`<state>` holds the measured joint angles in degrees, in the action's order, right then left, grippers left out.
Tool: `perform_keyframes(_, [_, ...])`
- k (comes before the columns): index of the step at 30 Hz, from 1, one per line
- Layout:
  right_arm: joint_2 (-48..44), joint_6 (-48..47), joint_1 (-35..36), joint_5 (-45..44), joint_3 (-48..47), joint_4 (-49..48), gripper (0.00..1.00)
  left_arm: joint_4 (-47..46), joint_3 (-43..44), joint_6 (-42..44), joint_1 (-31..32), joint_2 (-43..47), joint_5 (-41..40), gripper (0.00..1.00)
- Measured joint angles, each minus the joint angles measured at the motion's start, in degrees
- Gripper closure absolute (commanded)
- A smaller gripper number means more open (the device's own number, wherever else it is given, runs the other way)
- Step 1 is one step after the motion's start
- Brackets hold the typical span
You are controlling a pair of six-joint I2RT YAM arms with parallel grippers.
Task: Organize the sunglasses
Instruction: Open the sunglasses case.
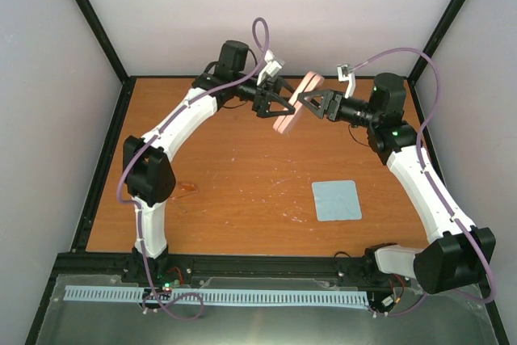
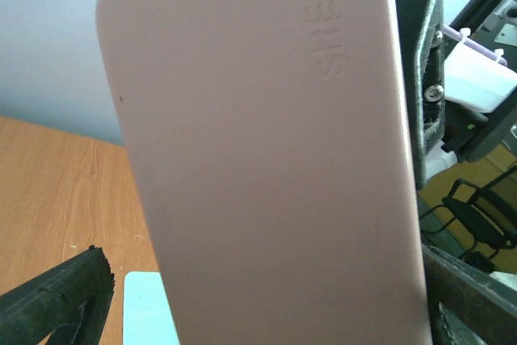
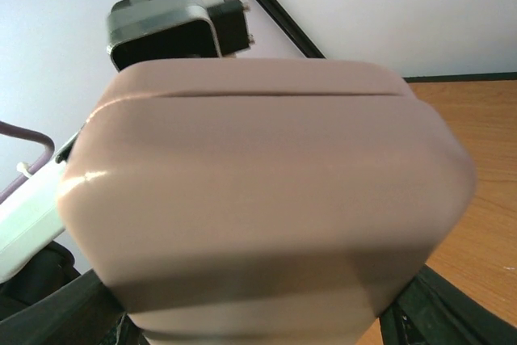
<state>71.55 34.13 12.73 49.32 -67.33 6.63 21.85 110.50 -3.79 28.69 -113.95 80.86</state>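
Observation:
The pink case (image 1: 295, 105) is held up in the air over the back middle of the table, tilted. My right gripper (image 1: 304, 102) is shut on it from the right; in the right wrist view the case's end (image 3: 266, 199) fills the frame between the fingers. My left gripper (image 1: 287, 108) is open, with its jaws either side of the case (image 2: 266, 159); its left finger (image 2: 65, 296) stands apart from the case. The sunglasses (image 1: 187, 187) show as a small orange shape on the table beside the left arm's elbow, partly hidden by it.
A light blue square cloth (image 1: 336, 199) lies flat on the right half of the wooden table (image 1: 242, 175); a corner of it shows in the left wrist view (image 2: 145, 313). Black frame posts and pale walls close the table in.

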Motion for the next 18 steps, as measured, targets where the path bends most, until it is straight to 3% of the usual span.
perform_keyframes(8, [-0.46, -0.59, 0.00, -0.68, 1.07, 2.12, 0.63, 11.10, 0.24, 11.69, 1.29, 0.22, -6.78, 0.00])
perform_keyframes(18, [-2.47, -2.36, -0.04, -2.21, 1.46, 6.47, 0.66, 13.90, 0.26, 13.88, 1.22, 0.22, -7.74, 0.00])
